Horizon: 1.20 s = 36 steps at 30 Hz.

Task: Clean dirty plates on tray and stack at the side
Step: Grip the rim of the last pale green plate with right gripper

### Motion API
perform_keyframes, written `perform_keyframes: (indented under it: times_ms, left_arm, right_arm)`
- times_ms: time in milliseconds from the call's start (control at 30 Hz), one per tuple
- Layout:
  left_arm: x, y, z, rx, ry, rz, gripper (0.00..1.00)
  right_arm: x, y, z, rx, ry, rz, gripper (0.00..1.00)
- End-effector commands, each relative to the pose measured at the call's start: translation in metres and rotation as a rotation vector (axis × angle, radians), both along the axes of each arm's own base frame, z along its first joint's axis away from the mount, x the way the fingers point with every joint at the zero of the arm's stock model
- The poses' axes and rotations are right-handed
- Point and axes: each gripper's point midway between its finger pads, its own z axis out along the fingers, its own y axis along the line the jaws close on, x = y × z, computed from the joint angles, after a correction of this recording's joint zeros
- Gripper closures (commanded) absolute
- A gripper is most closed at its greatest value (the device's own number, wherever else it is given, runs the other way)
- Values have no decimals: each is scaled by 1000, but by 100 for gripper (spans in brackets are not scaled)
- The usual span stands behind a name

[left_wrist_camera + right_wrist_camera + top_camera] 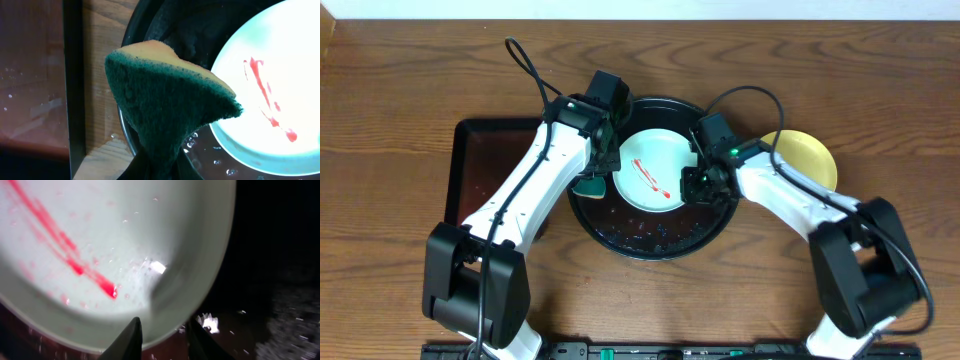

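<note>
Two plates show from overhead. A pale blue-green plate (650,170) with a red smear across its middle lies in the round black tray (650,252). A pale yellow plate (812,155) sits on the worktop (400,100) just right of that tray, partly hidden by the right arm. We see the left pincer (597,178) pressed together on a sponge (165,115) (green scouring face toward the wrist camera, yellow backing behind), which hangs over the tray's left rim beside the blue-green plate. The right pincer (165,340) is at that plate's right edge, its fingers spread, one over the plate's rim and one over the wet black tray. Whether they touch it we cannot tell. A dark rectangular tray (485,165) lies at left.
</note>
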Motion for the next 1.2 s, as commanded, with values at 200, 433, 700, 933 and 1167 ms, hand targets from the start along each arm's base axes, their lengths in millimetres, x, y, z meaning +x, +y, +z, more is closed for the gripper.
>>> perform_keyframes:
  times_ms: [200,433,700,933,1167]
  left_arm:
    - [3,0,6,-4,-19,9,92]
    - [3,0,6,-4,-18,9,92]
    - [0,1,2,1,-6,9,92]
    - [-1,1,2,2,-5,10,92]
    - [-1,1,2,1,-5,9,92]
  right_arm:
    - [47,-12,45,-112,-315,146,53]
    - [83,-12,28,-115,-408,136,51]
    - [95,-3,1,-89,-409,150,62]
    - [86,-6,-24,-100,-333,133,79]
    - [74,-3,-15,-61,-281,100,99]
